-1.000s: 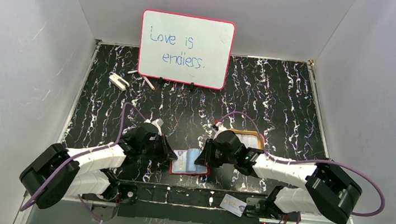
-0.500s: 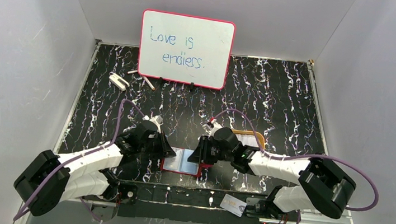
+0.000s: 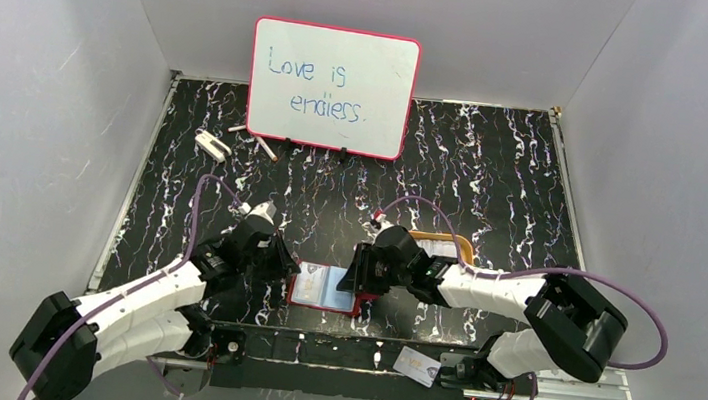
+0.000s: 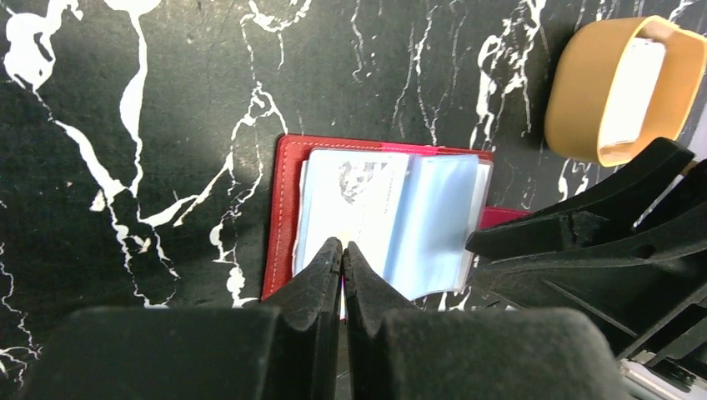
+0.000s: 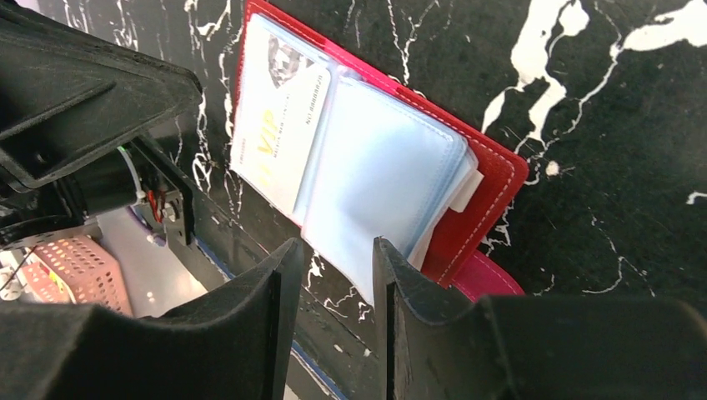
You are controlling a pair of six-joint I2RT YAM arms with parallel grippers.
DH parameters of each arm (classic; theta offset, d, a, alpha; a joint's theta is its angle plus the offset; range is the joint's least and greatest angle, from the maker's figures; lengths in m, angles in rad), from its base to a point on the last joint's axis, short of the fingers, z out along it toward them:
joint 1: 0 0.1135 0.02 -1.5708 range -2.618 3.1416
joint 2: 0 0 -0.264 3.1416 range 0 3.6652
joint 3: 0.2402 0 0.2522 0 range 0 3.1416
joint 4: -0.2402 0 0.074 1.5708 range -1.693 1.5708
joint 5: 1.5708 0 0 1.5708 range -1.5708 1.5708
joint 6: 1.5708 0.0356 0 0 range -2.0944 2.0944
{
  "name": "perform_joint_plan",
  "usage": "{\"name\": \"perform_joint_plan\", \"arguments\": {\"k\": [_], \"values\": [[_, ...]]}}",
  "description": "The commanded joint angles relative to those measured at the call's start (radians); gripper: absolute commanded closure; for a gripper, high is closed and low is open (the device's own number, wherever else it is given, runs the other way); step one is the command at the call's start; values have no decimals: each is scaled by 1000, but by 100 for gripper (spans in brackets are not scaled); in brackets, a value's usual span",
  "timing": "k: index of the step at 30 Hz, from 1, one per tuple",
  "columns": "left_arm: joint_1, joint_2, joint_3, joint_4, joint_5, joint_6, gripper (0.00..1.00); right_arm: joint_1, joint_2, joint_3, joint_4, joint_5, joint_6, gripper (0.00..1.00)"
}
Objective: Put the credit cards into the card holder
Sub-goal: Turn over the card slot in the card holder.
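The dark-red card holder [image 3: 323,287] lies open near the front edge, its pale blue sleeves up. One credit card [image 5: 279,125] marked VIP sits in the left sleeve [image 4: 354,187]. My left gripper [image 4: 343,247] is shut, its tips at the near edge of that sleeve. My right gripper [image 5: 333,250] stands open at the holder's right side. A loose blue sleeve corner [image 5: 375,208] hangs over the gap, not pinched. Another credit card [image 3: 437,248] lies in the orange tray [image 4: 584,92]. A third credit card [image 3: 415,367] rests on the front rail.
A pink-framed whiteboard [image 3: 332,88] stands at the back. A small white object [image 3: 210,145] and a marker [image 3: 266,148] lie at its left. Grey walls close in both sides. The tray sits just behind my right wrist.
The card holder has slid a little to the left, and both grippers moved with it. My right gripper's fingers have spread wider. The left gripper stays shut.
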Motion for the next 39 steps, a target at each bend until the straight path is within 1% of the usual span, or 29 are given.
{"name": "perform_joint_plan", "arguments": {"k": [1, 8, 10, 14, 21, 27, 31, 35, 39], "values": [[-3, 35, 8, -61, -30, 8, 97, -1, 8, 19, -31, 23, 16, 54], [-3, 133, 7, -48, -29, 10, 94, -1, 6, 27, -88, 51, 12, 50], [-4, 157, 2, -30, 12, 10, 94, -1, 9, 22, -80, 49, 12, 50], [-6, 197, -12, 6, 46, 3, 96, -1, 21, 17, -66, 40, 16, 50], [-9, 199, -44, 62, 86, -23, 97, -1, 42, 13, -11, 10, 23, 52], [-13, 198, -67, 99, 108, -46, 98, -1, 39, -28, 80, -1, 65, 52], [-14, 191, -75, 107, 112, -53, 98, -1, -5, -76, 168, 26, 108, 52], [-16, 182, -81, 111, 115, -55, 98, -1, -58, -102, 209, 63, 120, 52], [-16, 186, -79, 115, 116, -55, 98, -1, -86, -129, 261, 69, 125, 52]]}}
